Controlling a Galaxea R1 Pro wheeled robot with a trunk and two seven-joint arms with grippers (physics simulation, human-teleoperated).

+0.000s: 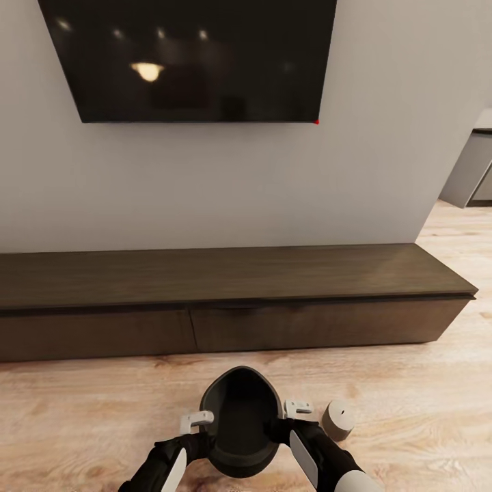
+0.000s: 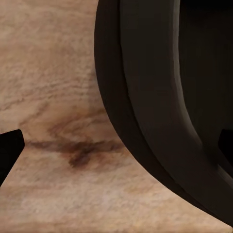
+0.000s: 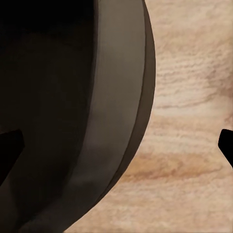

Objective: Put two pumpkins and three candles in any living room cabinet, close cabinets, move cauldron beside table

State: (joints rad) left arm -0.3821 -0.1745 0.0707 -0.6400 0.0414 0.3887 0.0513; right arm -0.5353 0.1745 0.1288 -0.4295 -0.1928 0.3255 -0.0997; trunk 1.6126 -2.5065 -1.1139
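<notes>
1. The left gripper (image 1: 197, 418) has its jaws spread wide astride the cauldron's (image 1: 239, 420) rim, not clamped.
2. The right gripper (image 1: 298, 408) straddles the opposite rim likewise.
3. A candle (image 1: 338, 418) stands on the wooden floor (image 1: 410, 410) just right of those jaws; beyond them, the cabinet (image 1: 225, 311) sits closed.

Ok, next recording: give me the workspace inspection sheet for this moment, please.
Surface: light wood floor.
Job's things: dark cauldron between both arms, interior looks empty; one tan-grey candle upright on the floor to its right; low dark-brown cabinet, drawer fronts look closed.
Clutter: nothing seen.
Grippers: left gripper and right gripper straddle the cauldron's rim, fingers apart.
Cables: nothing seen.
Surroundings: wall-mounted TV, white wall, grey kitchen unit far right.
</notes>
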